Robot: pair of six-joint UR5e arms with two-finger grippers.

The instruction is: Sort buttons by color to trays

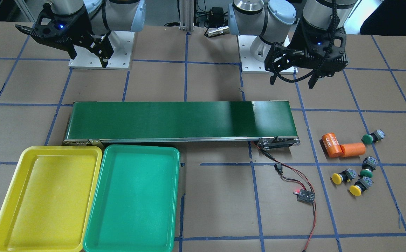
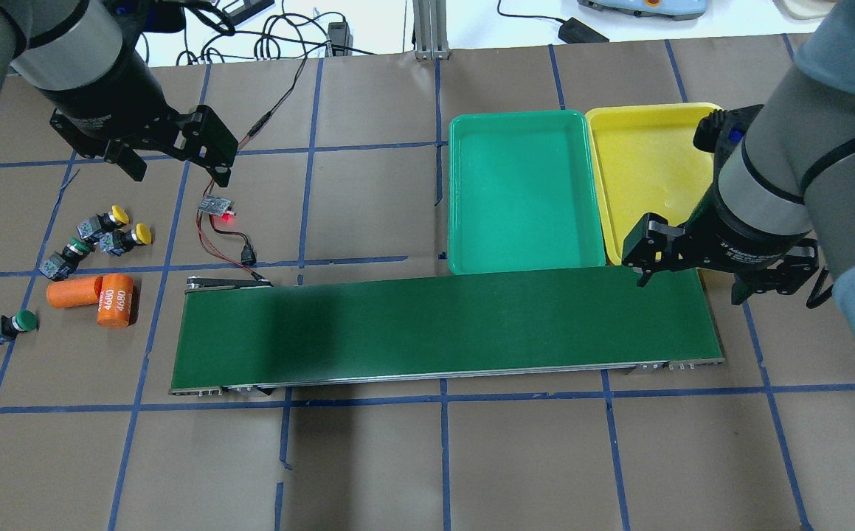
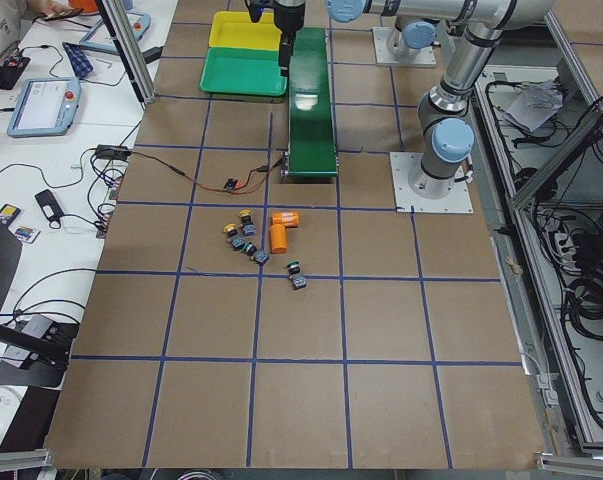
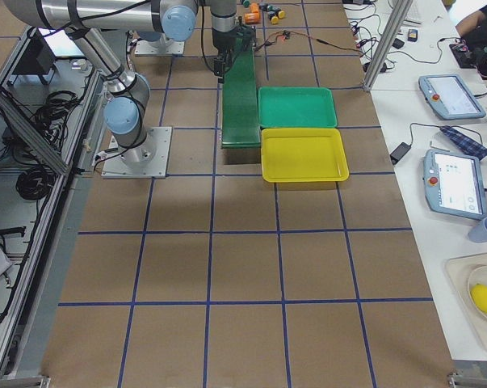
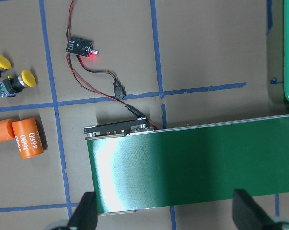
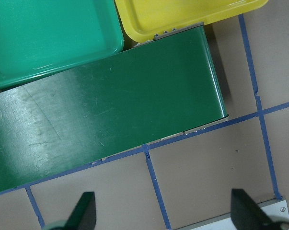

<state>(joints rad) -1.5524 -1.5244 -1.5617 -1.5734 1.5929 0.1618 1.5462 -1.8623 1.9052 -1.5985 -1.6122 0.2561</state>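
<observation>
Four buttons lie loose on the table at my left: two yellow ones (image 1: pixel 336 178) (image 1: pixel 355 190) and two green ones (image 1: pixel 367 139) (image 1: pixel 366 173). The pair of yellow buttons (image 5: pixel 15 79) also shows in the left wrist view. My left gripper (image 2: pixel 180 173) hovers open and empty, high above the table to the right of them. The yellow tray (image 1: pixel 48 196) and the green tray (image 1: pixel 136 199) sit side by side, both empty. My right gripper (image 2: pixel 693 287) hangs open and empty over the belt end beside the yellow tray (image 2: pixel 648 169).
A long dark-green conveyor belt (image 1: pixel 181 120) runs across the middle of the table. Two orange cylinders (image 1: pixel 343 147) lie among the buttons. A small sensor board (image 1: pixel 306 196) with a red light and red-black wires sits off the belt's end.
</observation>
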